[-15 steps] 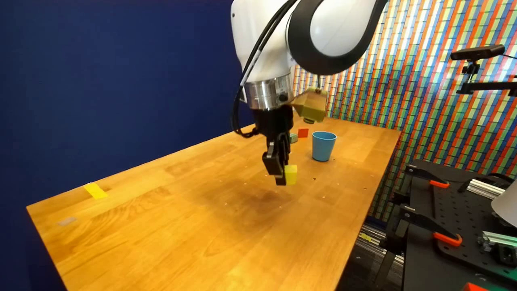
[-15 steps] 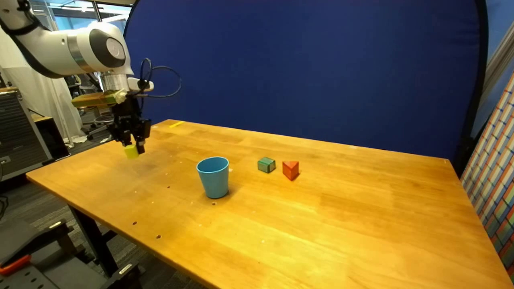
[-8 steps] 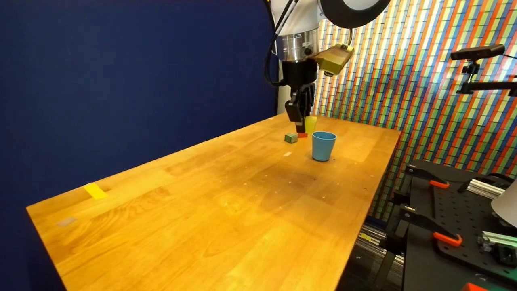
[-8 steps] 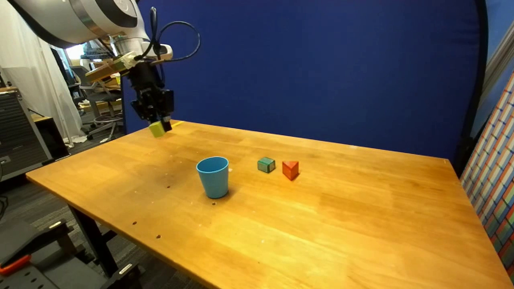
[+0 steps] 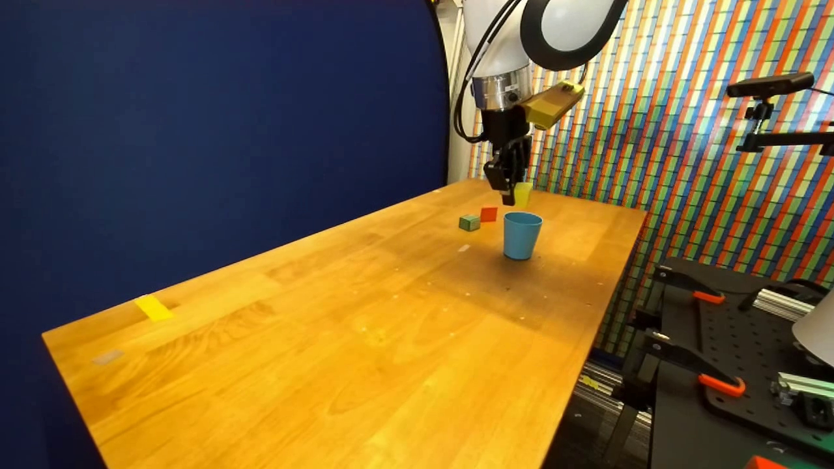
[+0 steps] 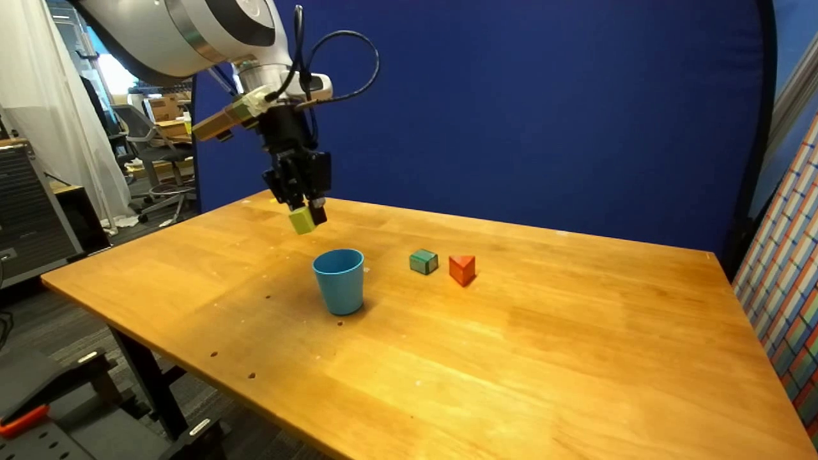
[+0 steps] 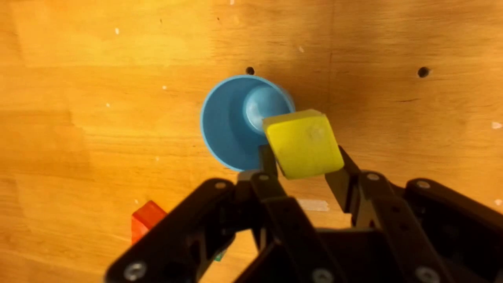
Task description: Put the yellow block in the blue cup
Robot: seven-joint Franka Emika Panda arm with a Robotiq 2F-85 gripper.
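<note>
1 yellow block, pinched in hand, near blue cup

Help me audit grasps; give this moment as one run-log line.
Robotiq gripper: shut on yellow block; block: aloft, outside tapered blue cup; cup: upright on wooden table; placement: pending

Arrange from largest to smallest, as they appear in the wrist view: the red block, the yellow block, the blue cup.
Blue cup
Yellow block, looking bigger because it is nearest
Red block, partly hidden
</note>
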